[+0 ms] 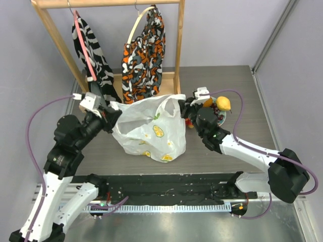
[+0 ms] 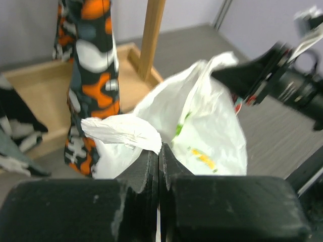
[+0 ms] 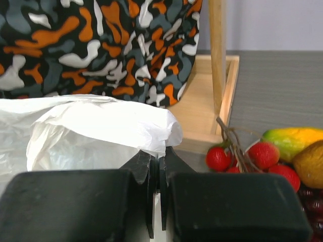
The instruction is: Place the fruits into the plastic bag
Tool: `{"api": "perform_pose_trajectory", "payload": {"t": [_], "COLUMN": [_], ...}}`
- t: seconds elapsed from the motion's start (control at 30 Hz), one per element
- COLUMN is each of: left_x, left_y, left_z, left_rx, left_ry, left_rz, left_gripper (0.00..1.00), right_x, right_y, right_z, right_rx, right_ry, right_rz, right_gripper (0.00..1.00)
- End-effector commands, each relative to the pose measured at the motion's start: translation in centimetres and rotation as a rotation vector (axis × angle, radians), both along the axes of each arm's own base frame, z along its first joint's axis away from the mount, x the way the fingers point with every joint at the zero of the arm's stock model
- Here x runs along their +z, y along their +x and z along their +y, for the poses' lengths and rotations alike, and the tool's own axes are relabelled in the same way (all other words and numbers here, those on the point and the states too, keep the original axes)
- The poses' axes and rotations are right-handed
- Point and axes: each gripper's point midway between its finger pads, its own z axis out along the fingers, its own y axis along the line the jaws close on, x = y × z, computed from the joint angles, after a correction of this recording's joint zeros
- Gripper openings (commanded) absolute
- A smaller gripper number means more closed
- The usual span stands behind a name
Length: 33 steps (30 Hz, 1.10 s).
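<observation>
The white plastic bag (image 1: 151,128), printed with citrus slices, stands in the middle of the table, its mouth stretched between my two grippers. My left gripper (image 1: 112,112) is shut on the bag's left handle (image 2: 126,132). My right gripper (image 1: 184,108) is shut on the bag's right edge (image 3: 126,126). The fruits lie just right of the bag, behind my right gripper. They are the red berries (image 3: 252,154), an orange-green mango (image 3: 292,138), a yellow pear (image 1: 223,103) and dark grapes (image 1: 220,117).
A wooden rack (image 1: 177,45) stands behind the bag. An orange-black cloth (image 1: 144,55) and a zebra-striped cloth (image 1: 93,45) hang from it. The rack's base tray (image 3: 207,108) lies close behind my right gripper.
</observation>
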Motion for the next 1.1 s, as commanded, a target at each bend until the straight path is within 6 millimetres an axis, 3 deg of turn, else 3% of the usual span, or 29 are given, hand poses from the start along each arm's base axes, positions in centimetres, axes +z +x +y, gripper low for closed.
{"api": "perform_pose_trajectory", "payload": {"t": [0.0, 0.13, 0.3, 0.43, 0.47, 0.6, 0.63, 0.67, 0.7, 0.77, 0.87, 0.9, 0.93, 0.97, 1.0, 1.07], "left_x": [-5.9, -7.3, -7.4, -6.9, -6.6, -5.8, -5.9, -6.0, -6.1, -6.3, -6.3, -6.3, -6.3, -6.2, -6.3, -6.3], "left_y": [0.1, -0.3, -0.5, -0.7, -0.9, -1.5, -1.5, -1.5, -1.6, -1.9, -2.3, -2.3, -2.4, -2.5, -2.5, -2.7], "left_z": [0.6, 1.5, 1.4, 1.2, 1.0, 0.1, 0.0, -0.1, -0.3, -0.9, -1.5, -1.6, -1.6, -1.6, -1.6, -1.6], "left_rx": [0.016, 0.057, 0.056, 0.043, 0.034, -0.016, -0.024, -0.033, -0.042, -0.087, -0.132, -0.135, -0.14, -0.142, -0.146, -0.15], "left_ry": [0.095, 0.107, 0.083, 0.057, 0.046, 0.001, -0.002, -0.002, 0.0, 0.004, 0.009, 0.011, 0.012, 0.011, 0.012, 0.012], "left_rz": [0.094, 0.111, 0.109, 0.091, 0.082, 0.055, 0.058, 0.062, 0.068, 0.072, 0.072, 0.071, 0.071, 0.068, 0.067, 0.063], "left_gripper": [0.0, 0.0, 0.0, 0.0, 0.0, 0.0, 0.0, 0.0, 0.0, 0.0, 0.0, 0.0, 0.0, 0.0, 0.0, 0.0], "right_x": [1.2, 0.5, 0.7, 0.1, 0.2, -0.2, 0.1, 2.1, 2.5, 5.1, 7.9, 7.4, 8.5, 8.4, 7.1, 7.8], "right_y": [-1.3, -3.0, -4.8, -6.2, -6.6, -9.0, -9.6, -10.8, -11.6, -13.3, -14.6, -14.3, -14.1, -14.5, -13.9, -14.2], "right_z": [-0.6, -1.3, -1.4, -1.5, -1.5, -2.2, -2.3, -3.0, -3.0, -3.2, -1.9, -0.7, -0.2, 1.3, 2.9, 5.2], "right_rx": [0.016, 0.047, 0.112, 0.154, 0.165, 0.204, 0.213, 0.231, 0.255, 0.313, 0.392, 0.409, 0.406, 0.433, 0.438, 0.47], "right_ry": [0.099, 0.093, 0.063, 0.035, 0.047, 0.092, 0.114, 0.167, 0.194, 0.246, 0.262, 0.235, 0.238, 0.225, 0.189, 0.209], "right_rz": [-0.034, -0.001, 0.03, 0.088, 0.099, 0.158, 0.157, 0.11, 0.113, 0.054, 0.044, 0.077, 0.067, 0.088, 0.13, 0.155], "right_gripper": [0.07, 0.14, 0.27, 0.52, 0.66, 0.75, 0.76, 0.76, 0.76, 0.75, 0.71, 0.71, 0.71, 0.72, 0.72, 0.74]}}
